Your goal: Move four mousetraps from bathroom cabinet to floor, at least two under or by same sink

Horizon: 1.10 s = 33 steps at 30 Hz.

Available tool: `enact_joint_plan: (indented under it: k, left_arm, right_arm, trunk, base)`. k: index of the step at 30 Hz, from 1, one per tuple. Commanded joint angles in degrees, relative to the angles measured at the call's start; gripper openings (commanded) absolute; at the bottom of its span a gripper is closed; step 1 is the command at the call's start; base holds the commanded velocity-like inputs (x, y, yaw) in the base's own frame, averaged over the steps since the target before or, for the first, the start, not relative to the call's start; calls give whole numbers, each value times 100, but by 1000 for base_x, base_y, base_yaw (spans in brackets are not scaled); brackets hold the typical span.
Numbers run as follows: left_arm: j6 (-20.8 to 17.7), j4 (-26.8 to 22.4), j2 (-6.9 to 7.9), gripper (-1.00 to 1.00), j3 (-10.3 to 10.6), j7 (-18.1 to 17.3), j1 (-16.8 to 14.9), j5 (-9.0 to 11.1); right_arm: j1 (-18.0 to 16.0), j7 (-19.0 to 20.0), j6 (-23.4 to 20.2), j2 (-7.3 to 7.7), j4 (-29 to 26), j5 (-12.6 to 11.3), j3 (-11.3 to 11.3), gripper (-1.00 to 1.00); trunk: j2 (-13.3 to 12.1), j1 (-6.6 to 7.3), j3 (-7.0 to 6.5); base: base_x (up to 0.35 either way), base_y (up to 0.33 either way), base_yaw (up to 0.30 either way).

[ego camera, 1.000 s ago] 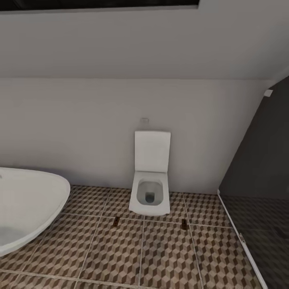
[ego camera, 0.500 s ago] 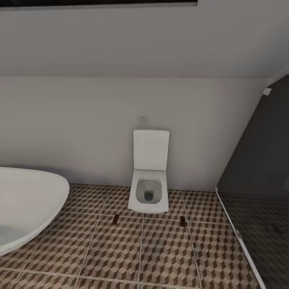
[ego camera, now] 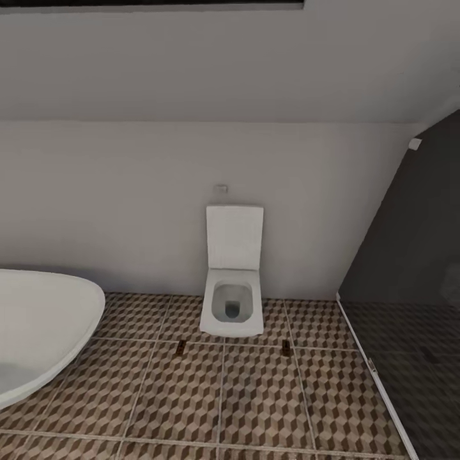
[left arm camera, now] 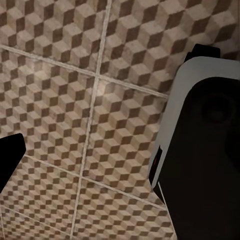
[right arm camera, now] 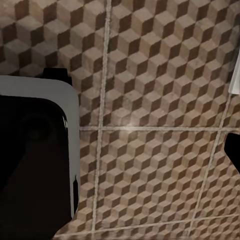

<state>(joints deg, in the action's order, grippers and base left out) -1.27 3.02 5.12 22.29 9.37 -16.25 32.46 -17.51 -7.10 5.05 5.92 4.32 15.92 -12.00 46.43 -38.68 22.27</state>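
The cabinet and the sink are out of view. The bathroom floor of brown, beige and white cube-pattern tiles spreads across the lower head view. Both wrist views look down on the same tiles. My left gripper hangs over the floor with one black fingertip at the frame's edge and nothing between its fingers. My right gripper is the same, with one black fingertip at the edge. Both look open.
A white wall-hung toilet with its lid up stands straight ahead, and two small dark mousetraps lie before it. A white oval bathtub is at the left. A dark glass shower screen closes the right. My grey-and-black base shows below the grippers.
The whole head view has slid a little to the left, so the camera has turned right. Nothing in the room has moved.
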Motion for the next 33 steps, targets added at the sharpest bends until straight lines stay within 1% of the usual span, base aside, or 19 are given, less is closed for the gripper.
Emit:
enact_joint_plan:
  k: [1, 9, 20, 33]
  left_arm:
    - [-14, 2, -5, 100, 47, 10, -4, 32]
    - [-7, -6, -11, 100, 39, 26, -1, 41]
    - [6, -15, 6, 100, 46, 30, -1, 28]
    - [5, -16, 7, 100, 47, 30, -1, 33]
  right_arm:
    - [-3, -28, 45, -2, 27, 66, -48, 100]
    - [24, -36, 53, 9, -24, 67, -38, 100]
    - [28, -23, 58, -16, -43, 61, -31, 100]
    - [29, -20, 58, -9, -45, 51, -39, 100]
  trunk:
    - [4, 0, 14]
    - [4, 0, 48]
    - [4, 0, 52]
    - [4, 0, 52]
  base:
    - [0, 0, -82]
    - [0, 0, -32]
    - [0, 0, -2]
    - [0, 0, 0]
